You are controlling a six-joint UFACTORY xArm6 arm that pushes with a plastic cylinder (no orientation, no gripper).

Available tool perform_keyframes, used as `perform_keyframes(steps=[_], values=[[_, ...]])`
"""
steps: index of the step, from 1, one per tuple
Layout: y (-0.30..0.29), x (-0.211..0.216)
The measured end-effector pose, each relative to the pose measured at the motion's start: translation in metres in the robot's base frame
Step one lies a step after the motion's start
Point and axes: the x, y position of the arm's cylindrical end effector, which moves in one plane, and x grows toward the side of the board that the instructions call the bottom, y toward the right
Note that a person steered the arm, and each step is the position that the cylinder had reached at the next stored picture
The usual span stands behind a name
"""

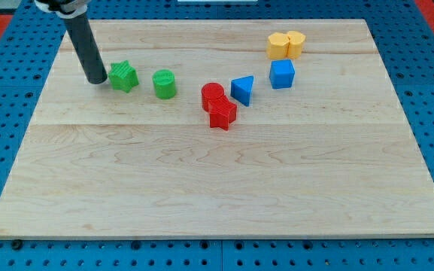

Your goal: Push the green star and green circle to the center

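While my tip [96, 79] sits just left of the green star [124, 76], seemingly touching it, the green circle [165, 84] stands near the star's right; the bare rod has no fingers.

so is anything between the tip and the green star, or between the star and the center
Nothing visible separates my tip from the green star; it sits just to the star's left. The green circle lies to the star's right, toward the center.

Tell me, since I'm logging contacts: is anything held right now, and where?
Nothing is held. My tip stands just to the view's left of the green star, beside it; actual contact cannot be told.
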Motion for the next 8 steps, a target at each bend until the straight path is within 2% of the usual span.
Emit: perform_keyframes(steps=[2, 4, 7, 8], values=[[0.046, -0.006], [0.051, -0.043], [0.062, -0.026], [0.085, -0.007]])
